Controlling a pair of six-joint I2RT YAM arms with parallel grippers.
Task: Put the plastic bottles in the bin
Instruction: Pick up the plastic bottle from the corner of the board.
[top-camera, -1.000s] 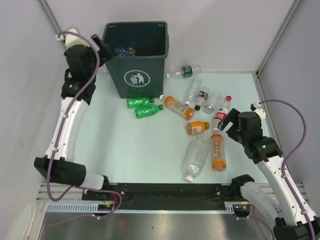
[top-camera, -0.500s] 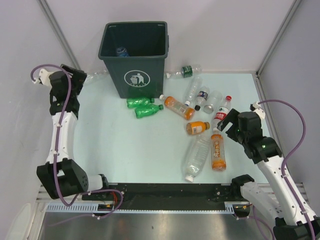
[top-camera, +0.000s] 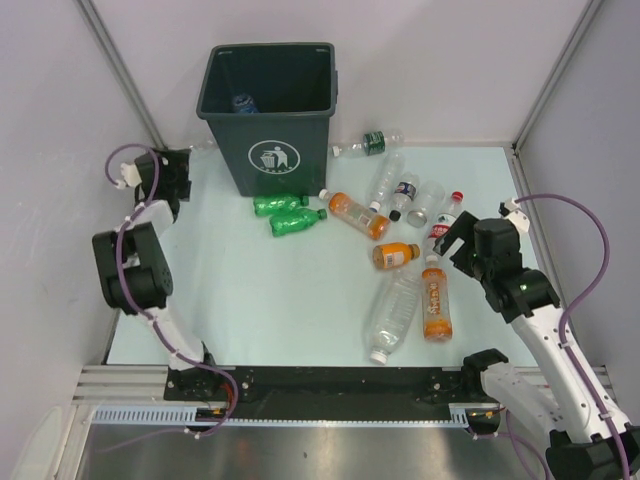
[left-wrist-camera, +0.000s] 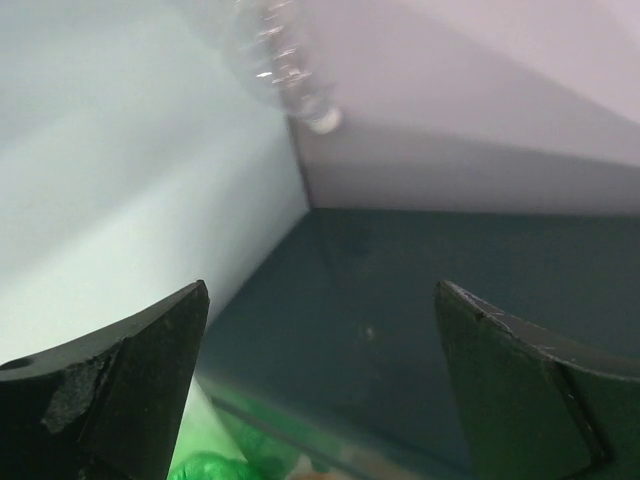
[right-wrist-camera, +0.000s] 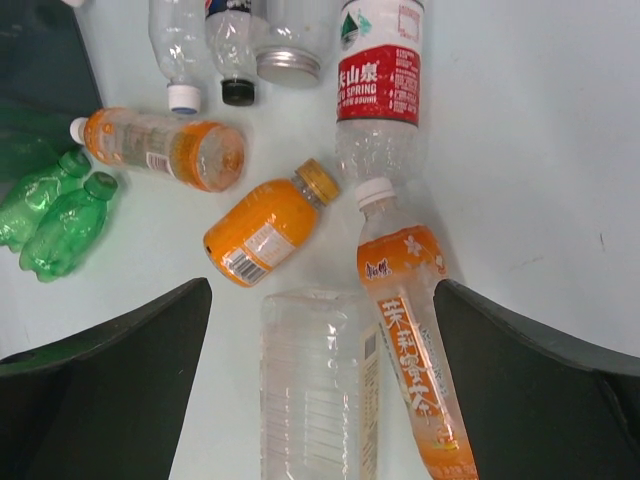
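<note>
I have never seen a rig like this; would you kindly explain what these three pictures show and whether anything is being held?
Two robot arms stand at the near edge of a table. The overhead picture shows both, the bin and plastic bottles lying loose. The other two come from wrist cameras; the dark shapes at their bottom corners are gripper fingers. The left gripper faces the bin's wall; the right gripper hangs over orange and clear bottles. Both are open, holding nothing.
</note>
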